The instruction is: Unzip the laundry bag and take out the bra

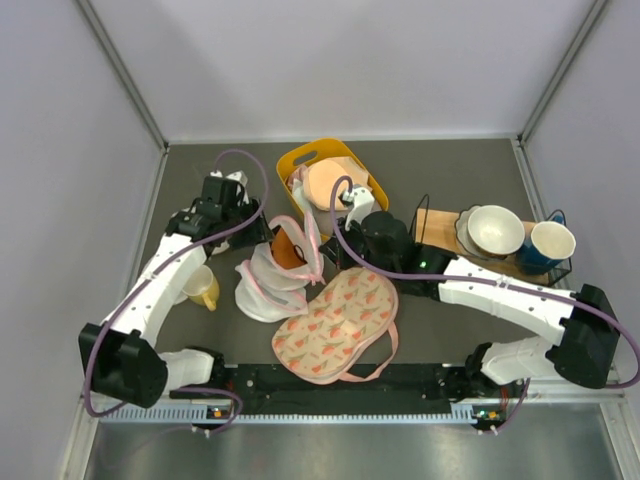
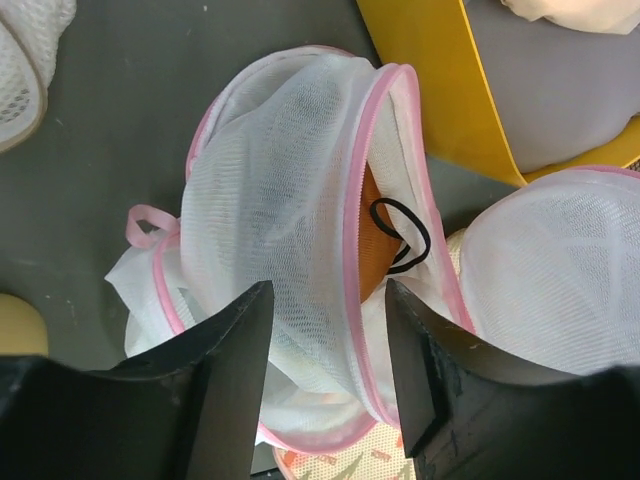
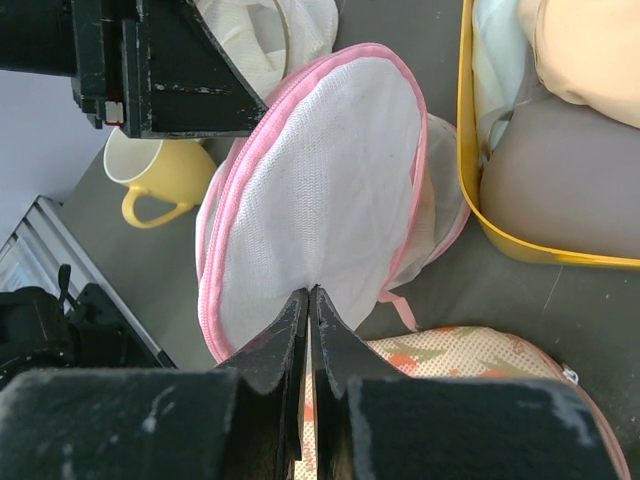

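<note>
The bra (image 2: pixel 372 250) sits inside the laundry bag (image 2: pixel 290 190) in the middle of the bench (image 2: pixel 90 150), with its orange cup showing through the parted pink zipper edge (image 2: pixel 352 200). It looks light, soft and floppy, and likely to snag on the mesh. The exposed cup rim or the black loop (image 2: pixel 408 235) seems the best hold. The left fingers (image 2: pixel 235 370) stand apart, straddling the bag just below the bra without touching the bra. The right fingers (image 3: pixel 275 345) are pinched together on the bag's raised half.

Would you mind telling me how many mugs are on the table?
2: a yellow mug at the left and a blue mug at far right beside the white bowl; more may be hidden.
</note>
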